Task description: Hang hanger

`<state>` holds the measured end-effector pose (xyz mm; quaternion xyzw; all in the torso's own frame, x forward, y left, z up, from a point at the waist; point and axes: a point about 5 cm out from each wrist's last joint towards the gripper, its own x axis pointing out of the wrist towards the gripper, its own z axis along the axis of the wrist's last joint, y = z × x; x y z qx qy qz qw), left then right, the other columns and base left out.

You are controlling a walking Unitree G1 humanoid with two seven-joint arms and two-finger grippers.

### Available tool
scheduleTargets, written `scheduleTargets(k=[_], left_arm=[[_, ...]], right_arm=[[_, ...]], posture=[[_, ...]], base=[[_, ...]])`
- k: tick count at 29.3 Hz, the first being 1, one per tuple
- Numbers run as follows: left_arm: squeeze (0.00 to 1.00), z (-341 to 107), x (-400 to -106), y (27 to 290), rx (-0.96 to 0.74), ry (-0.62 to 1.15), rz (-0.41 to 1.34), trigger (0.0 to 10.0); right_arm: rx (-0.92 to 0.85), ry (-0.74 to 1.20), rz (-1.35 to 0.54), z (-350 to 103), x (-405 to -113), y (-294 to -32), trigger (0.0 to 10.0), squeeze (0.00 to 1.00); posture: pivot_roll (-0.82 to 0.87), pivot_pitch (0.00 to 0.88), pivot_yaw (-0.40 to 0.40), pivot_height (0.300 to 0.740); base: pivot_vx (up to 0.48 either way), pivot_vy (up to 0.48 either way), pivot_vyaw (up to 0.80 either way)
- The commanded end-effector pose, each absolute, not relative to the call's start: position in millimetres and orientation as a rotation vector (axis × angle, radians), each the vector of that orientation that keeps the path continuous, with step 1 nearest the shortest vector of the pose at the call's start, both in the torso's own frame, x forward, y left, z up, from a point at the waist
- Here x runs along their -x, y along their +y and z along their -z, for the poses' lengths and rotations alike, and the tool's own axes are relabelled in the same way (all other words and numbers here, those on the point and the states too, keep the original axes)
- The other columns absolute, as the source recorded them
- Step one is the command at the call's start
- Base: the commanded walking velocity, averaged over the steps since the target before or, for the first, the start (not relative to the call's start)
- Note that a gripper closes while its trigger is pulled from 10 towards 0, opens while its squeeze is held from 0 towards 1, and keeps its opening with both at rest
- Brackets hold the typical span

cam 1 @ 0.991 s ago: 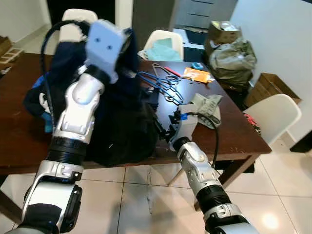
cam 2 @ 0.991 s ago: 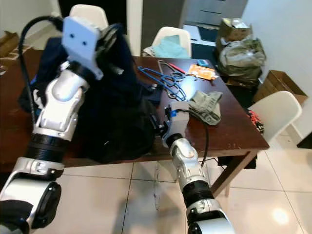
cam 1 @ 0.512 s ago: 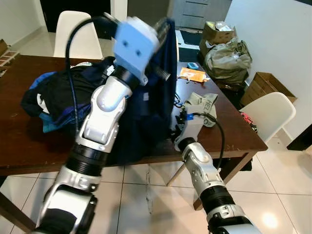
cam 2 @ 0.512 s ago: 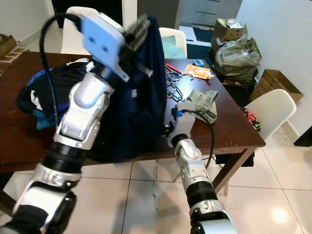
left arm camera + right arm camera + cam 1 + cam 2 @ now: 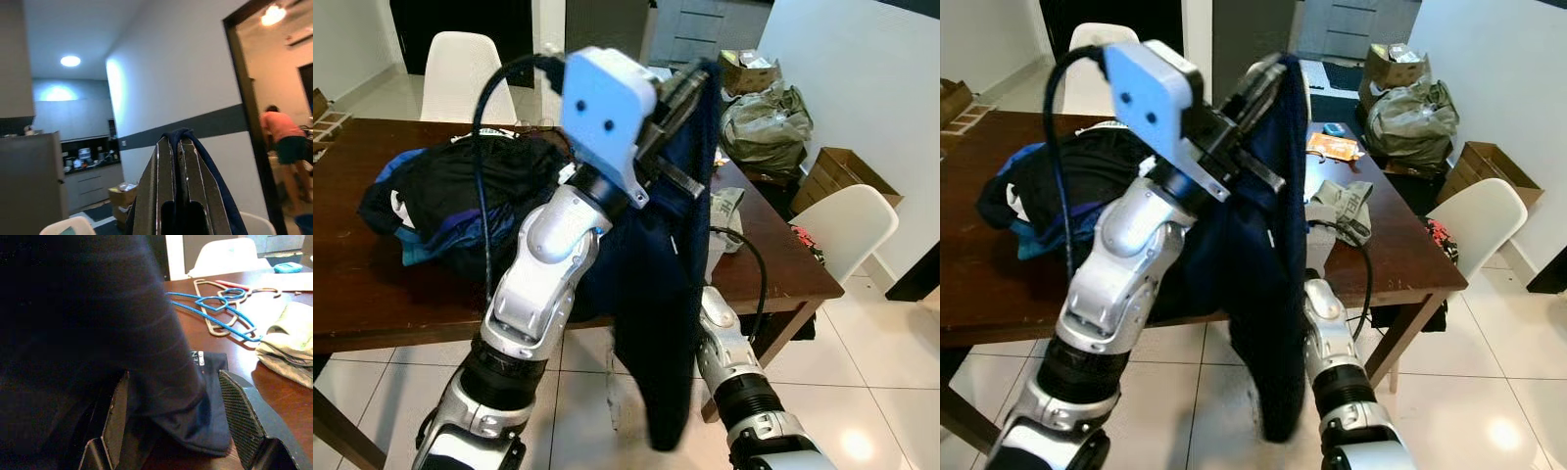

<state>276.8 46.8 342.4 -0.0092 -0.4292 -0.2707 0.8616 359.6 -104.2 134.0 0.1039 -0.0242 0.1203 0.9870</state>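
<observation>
Lifting high, our left claw [image 5: 178,147] is clamping a dark blue garment [image 5: 666,294] that is hanging below the worktop [image 5: 352,294] edge. Our right claw [image 5: 178,416] is sitting spread apart around its lower fold, while the blue hangers [image 5: 215,308] are lying on the worktop.

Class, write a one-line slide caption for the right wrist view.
Open right gripper around dark navy garment, blue hangers on the table behind.

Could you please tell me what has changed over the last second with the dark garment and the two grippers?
The left gripper, shut on the navy garment, has swung it up and rightward off the table, so it hangs past the edge. The right gripper stays open at the hem; the hangers are unmoved.
</observation>
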Motion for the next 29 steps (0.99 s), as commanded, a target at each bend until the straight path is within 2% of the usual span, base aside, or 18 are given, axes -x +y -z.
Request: scheduleTargets(k=[1,4,6,7,8,12,14,22,29], left_arm=[[0.0,-345.1,-273.2,48.7,0.035,-0.905,0.536,0.0],[0.0,-337.7,-278.4,52.8,0.016,-0.826,0.49,0.0],[0.0,-323.8,-294.5,62.8,-0.04,-0.695,0.377,0.0],[0.0,-315.7,-300.5,69.8,-0.036,-0.631,0.334,7.7],[0.0,-310.2,-304.0,76.2,-0.038,-0.594,0.3,10.0],[0.0,-308.0,-303.7,81.7,-0.031,-0.587,0.285,10.0],[0.0,-306.7,-301.5,87.0,-0.083,-0.603,0.289,10.0],[0.0,-302.4,-300.3,86.3,-0.142,-0.589,0.316,10.0],[0.0,-290.5,-303.7,87.3,-0.104,-0.515,0.285,10.0]], right_arm=[[-0.212,-0.056,-0.218,-133.4,-358.8,-109.2,10.0,0.0],[-0.212,-0.056,-0.213,-133.7,-358.8,-109.6,10.0,0.0],[-0.194,-0.055,-0.217,-134.5,-359.0,-109.4,10.0,0.0],[-0.186,-0.057,-0.22,-134.9,-358.7,-109.1,10.0,0.0],[-0.182,-0.06,-0.222,-135.2,-358.4,-109.0,10.0,0.0],[-0.185,-0.064,-0.22,-135.5,-357.9,-109.4,10.0,0.0],[-0.188,-0.073,-0.216,-136.3,-357.3,-110.9,10.0,0.0],[-0.194,-0.087,-0.213,-139.5,-357.6,-111.0,10.0,0.0],[-0.192,-0.089,-0.213,-140.6,-357.1,-110.2,10.0,0.0]], posture=[[0.08,0.064,-0.101,0.74],[0.08,0.07,-0.096,0.74],[0.07,0.076,-0.089,0.74],[0.07,0.076,-0.089,0.74],[0.06,0.08,-0.086,0.74],[0.06,0.082,-0.087,0.74],[0.07,0.086,-0.089,0.74],[0.06,0.09,-0.084,0.74],[0.05,0.094,-0.08,0.74]], base=[[0.0,0.0,0.0],[0.0,0.0,0.0],[0.0,0.0,0.0],[0.0,0.0,0.0],[0.0,0.0,0.0],[0.0,0.0,0.0],[0.0,0.0,0.0],[0.0,0.0,0.0],[0.0,0.0,0.0]])
